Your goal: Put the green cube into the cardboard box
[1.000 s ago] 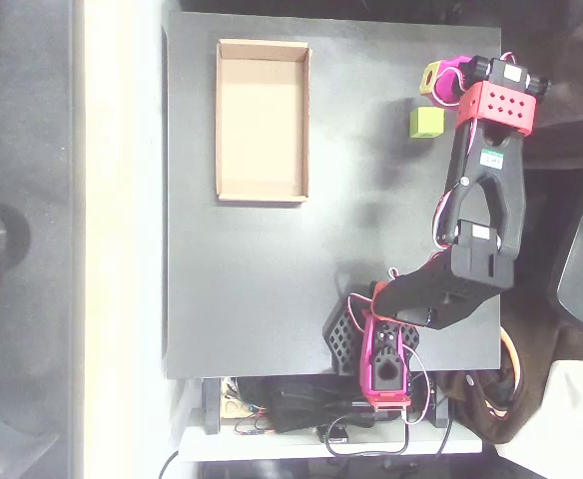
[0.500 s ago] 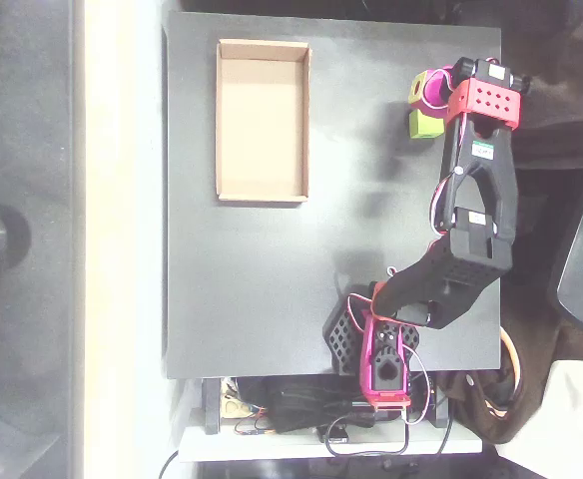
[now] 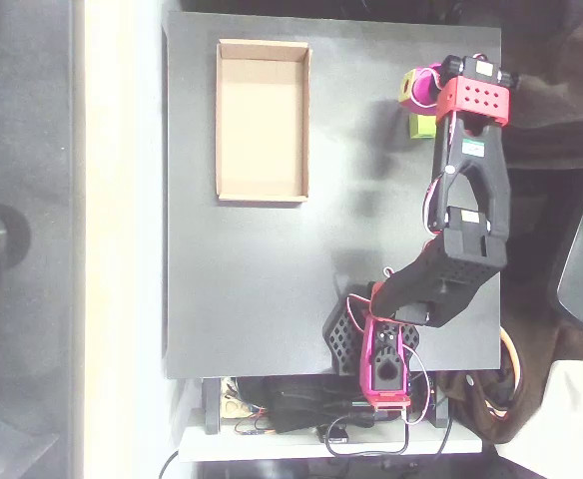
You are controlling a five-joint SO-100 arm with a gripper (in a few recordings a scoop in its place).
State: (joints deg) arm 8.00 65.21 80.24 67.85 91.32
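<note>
Gripper sits over the cube; jaw state unclear. It should straddle the cube squarely before carrying it to the box.

In the overhead view the table has a dark, matt top with only a faint dull sheen, and the cardboard box on it is plain tan cardboard, its walls raw at the edges and its pale floor flat and unglossy. The green cube has matt, unmarked faces. The arm looks like moulded plastic: matt black links, a red perforated wrist block and smooth magenta fingers.
</note>
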